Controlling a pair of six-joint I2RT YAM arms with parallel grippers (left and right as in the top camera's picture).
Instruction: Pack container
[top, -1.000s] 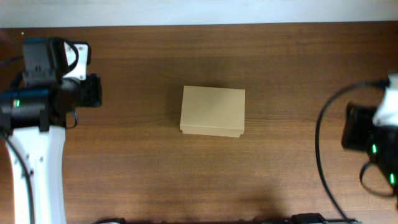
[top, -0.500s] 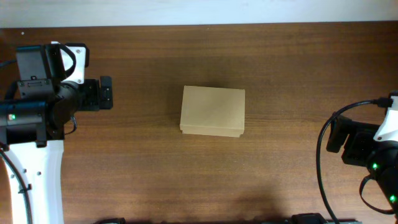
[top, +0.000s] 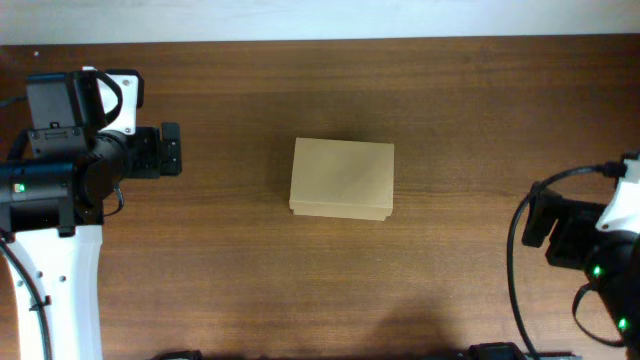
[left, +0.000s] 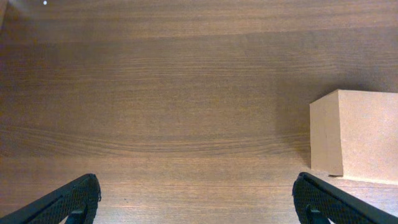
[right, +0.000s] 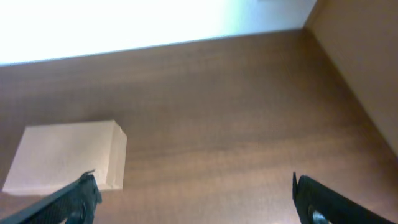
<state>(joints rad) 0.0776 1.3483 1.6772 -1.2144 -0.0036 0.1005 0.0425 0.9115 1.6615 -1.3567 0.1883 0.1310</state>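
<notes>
The container (top: 342, 178) is a plain tan cardboard box with its lid down, lying in the middle of the wooden table (top: 450, 110). My left gripper (top: 172, 150) is far to its left, pointing down at bare table, jaws open and empty. In the left wrist view the container (left: 360, 134) shows at the right edge, well ahead of the gripper (left: 198, 205). My right gripper (top: 535, 220) hangs near the table's right side, also open and empty. From the right wrist the container (right: 65, 155) lies ahead on the left, beyond the gripper (right: 196, 202).
The table's far edge meets a white strip (top: 320, 20) along the top. A black cable (top: 515, 250) loops off the right arm. A lighter brown panel (right: 367, 56) stands at the upper right of the right wrist view.
Both grippers have opened wide. The left gripper barely moved. The right arm shifted a little toward the table's near side. The box has not moved.
</notes>
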